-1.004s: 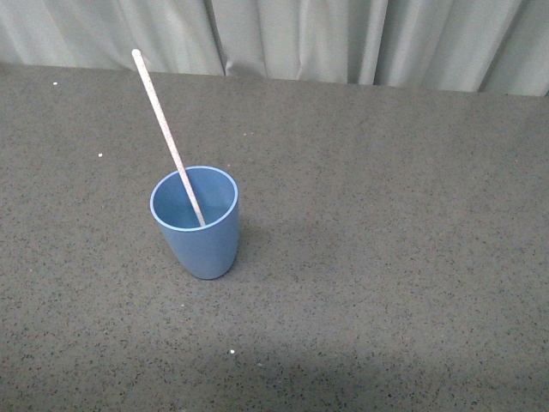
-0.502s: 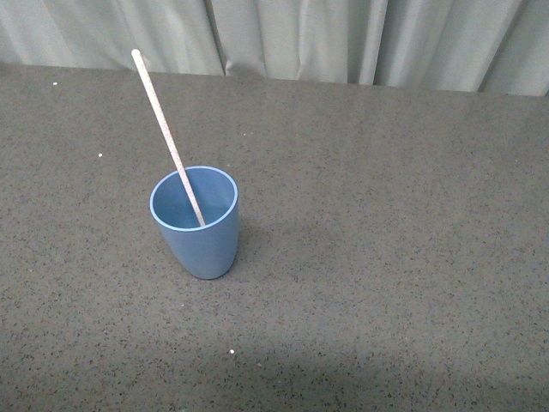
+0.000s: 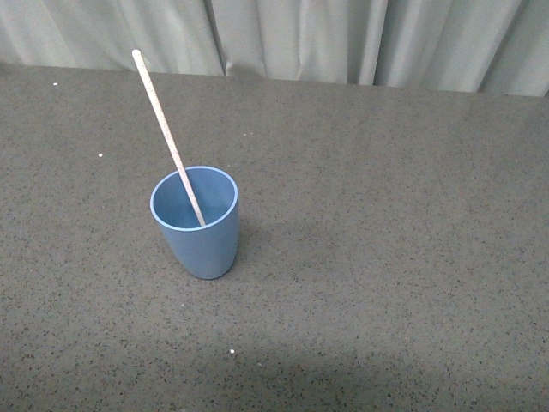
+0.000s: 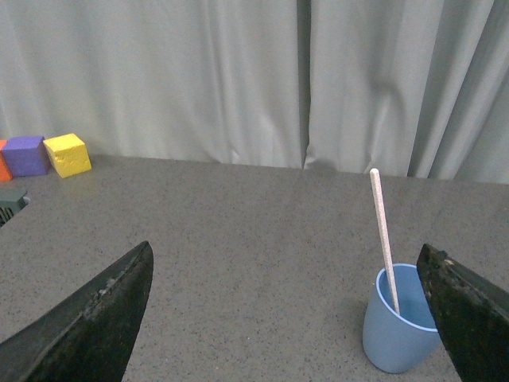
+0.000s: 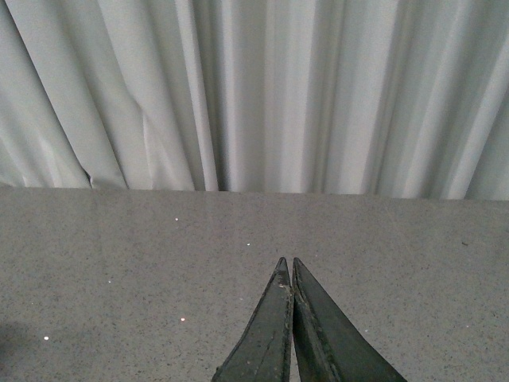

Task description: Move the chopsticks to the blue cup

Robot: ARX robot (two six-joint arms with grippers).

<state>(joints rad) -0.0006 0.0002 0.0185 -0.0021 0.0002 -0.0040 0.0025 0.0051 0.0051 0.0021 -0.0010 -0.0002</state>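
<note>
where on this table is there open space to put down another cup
The whole stretch of table right of the blue cup is bare, as is the strip in front. The chopsticks lean back-left over that side. Colored blocks crowd the table's edge by the curtain.

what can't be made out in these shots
- Lower tip of the chopsticks: hidden inside the blue cup, front and left wrist views.
- Orange block: cut off by the left wrist picture's edge.
- Left hand: only the fingers' inner edges show.
- Both arms: outside the front view.
</note>
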